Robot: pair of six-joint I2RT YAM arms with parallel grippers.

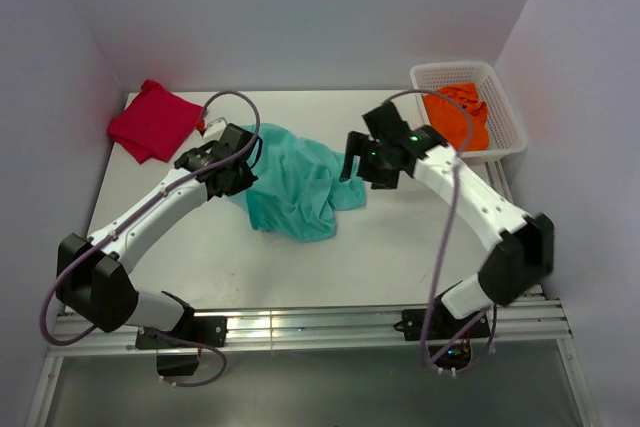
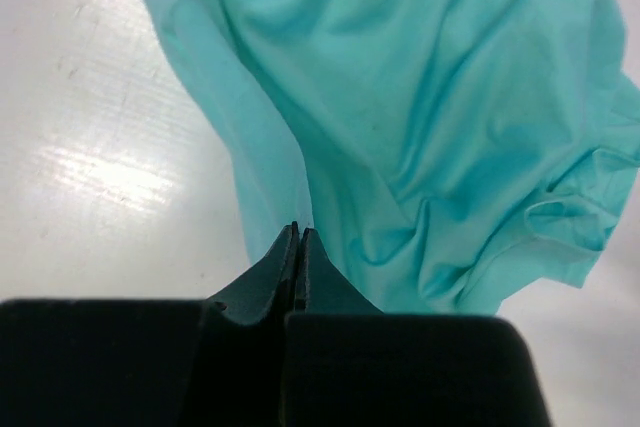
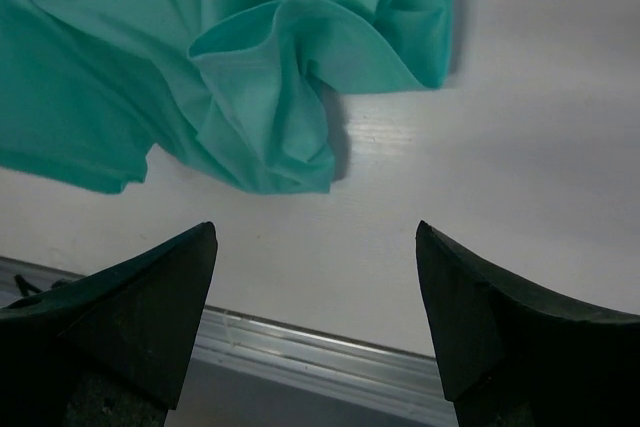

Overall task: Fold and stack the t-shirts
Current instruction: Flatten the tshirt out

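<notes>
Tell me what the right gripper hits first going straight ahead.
Likely the bunched edge of the teal-green t-shirt, just ahead of the open right gripper; if angled down, the bare table first. Depth unclear.

Bright, even, diffuse light from above. Glare patch on table [image 2: 100, 172], left of left wrist view. Soft shadow beside teal t-shirt [image 3: 270, 97] fold, right wrist view. Cloth sharp.

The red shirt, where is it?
In the top view, the red shirt lies at the table's far-left corner, up and left of the teal shirt.
</notes>
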